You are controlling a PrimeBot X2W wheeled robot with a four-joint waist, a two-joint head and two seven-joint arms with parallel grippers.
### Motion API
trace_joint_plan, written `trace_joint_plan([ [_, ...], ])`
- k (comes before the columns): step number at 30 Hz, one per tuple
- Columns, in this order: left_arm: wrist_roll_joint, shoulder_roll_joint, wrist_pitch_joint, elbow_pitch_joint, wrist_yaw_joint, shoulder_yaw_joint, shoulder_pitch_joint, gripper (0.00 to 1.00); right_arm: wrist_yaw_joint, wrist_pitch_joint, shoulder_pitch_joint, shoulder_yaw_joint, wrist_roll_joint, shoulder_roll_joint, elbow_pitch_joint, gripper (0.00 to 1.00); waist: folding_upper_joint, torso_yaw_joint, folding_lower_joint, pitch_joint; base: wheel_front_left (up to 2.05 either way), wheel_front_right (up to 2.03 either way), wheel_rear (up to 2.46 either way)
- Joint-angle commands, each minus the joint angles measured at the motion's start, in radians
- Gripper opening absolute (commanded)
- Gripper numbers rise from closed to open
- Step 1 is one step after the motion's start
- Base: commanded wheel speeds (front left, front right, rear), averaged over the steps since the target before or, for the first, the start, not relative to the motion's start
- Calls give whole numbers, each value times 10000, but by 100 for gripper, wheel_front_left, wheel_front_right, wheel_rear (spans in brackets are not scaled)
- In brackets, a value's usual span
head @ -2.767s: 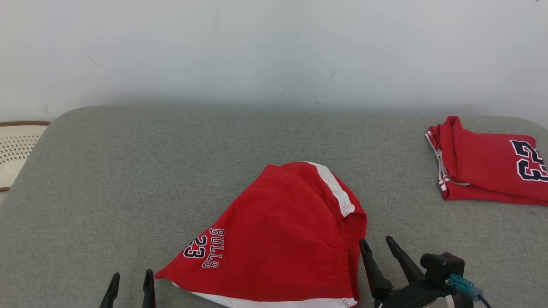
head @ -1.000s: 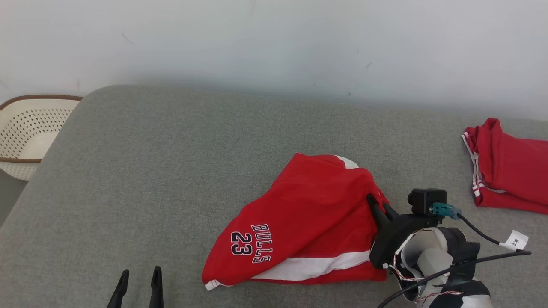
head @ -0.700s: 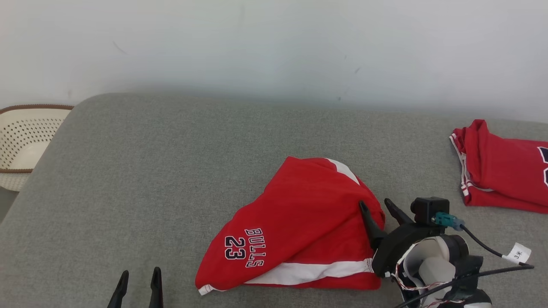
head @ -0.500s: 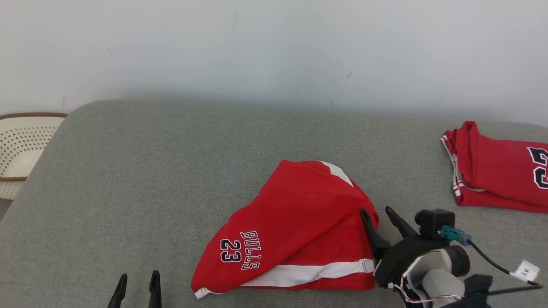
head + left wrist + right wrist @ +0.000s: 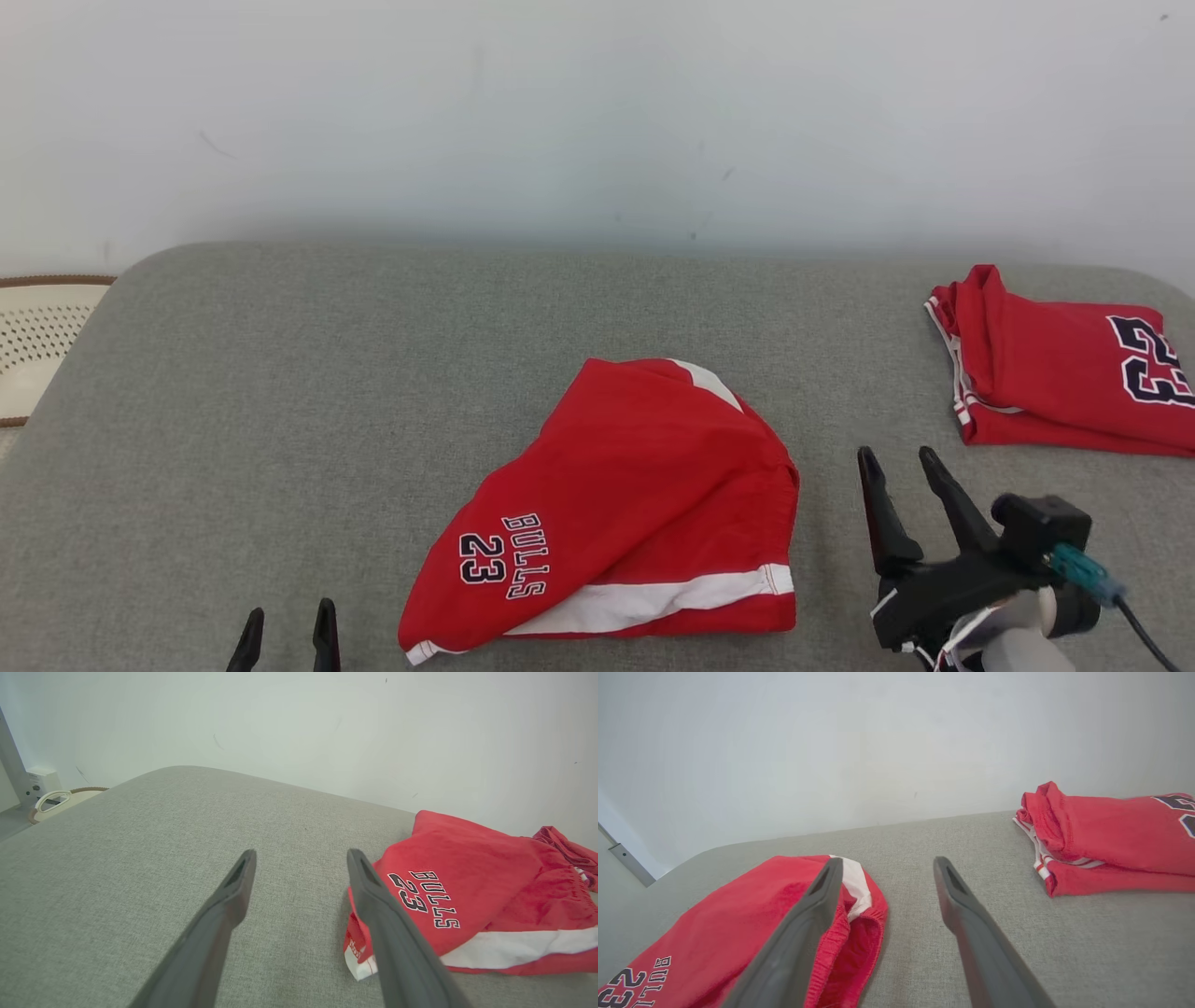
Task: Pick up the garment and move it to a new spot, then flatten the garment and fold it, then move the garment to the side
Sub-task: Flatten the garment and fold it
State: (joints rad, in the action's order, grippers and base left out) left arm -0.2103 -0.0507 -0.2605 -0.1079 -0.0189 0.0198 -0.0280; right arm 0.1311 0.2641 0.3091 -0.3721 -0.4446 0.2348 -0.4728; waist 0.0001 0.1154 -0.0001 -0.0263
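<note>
Red shorts (image 5: 635,504) with a white stripe and "BULLS 23" print lie loosely folded on the grey cushion (image 5: 373,373), also seen in the left wrist view (image 5: 472,896) and the right wrist view (image 5: 738,924). My right gripper (image 5: 898,455) stands open just right of the shorts, apart from the cloth, nothing between its fingers (image 5: 817,905). My left gripper (image 5: 286,616) is open at the bottom left, its fingers (image 5: 233,891) empty, left of the shorts' printed corner.
A second red garment (image 5: 1064,383) lies folded at the cushion's right end, with its near edge (image 5: 1106,844) facing the right gripper. A perforated cream basket (image 5: 37,336) stands off the left edge. A white wall rises behind the cushion.
My right gripper was shut on the shorts' right edge, then opened and drew back to the right. The shorts settled on the cushion. The head camera panned, so the scene shifted.
</note>
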Motion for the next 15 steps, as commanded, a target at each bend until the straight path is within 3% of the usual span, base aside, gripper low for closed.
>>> trace_joint_plan([
  [1, -9, -2, -44, 52, 28, 25, -166, 100, -6, 13, -402, 352, 212, -260, 451, 100, -1, -21, 1, -20, 0, 0, 0],
  [5, 16, -4, -44, 167, 100, 60, -233, 100, -6, 14, -1331, 1082, 875, -640, 1582, 100, -1, -52, 1, -49, 0, 0, 0],
  [15, 326, -4, -43, 302, 43, 278, -452, 100, -6, 15, -2514, 1319, 1663, -901, 2683, 100, -1, -211, 1, -159, 0, 0, 0],
])
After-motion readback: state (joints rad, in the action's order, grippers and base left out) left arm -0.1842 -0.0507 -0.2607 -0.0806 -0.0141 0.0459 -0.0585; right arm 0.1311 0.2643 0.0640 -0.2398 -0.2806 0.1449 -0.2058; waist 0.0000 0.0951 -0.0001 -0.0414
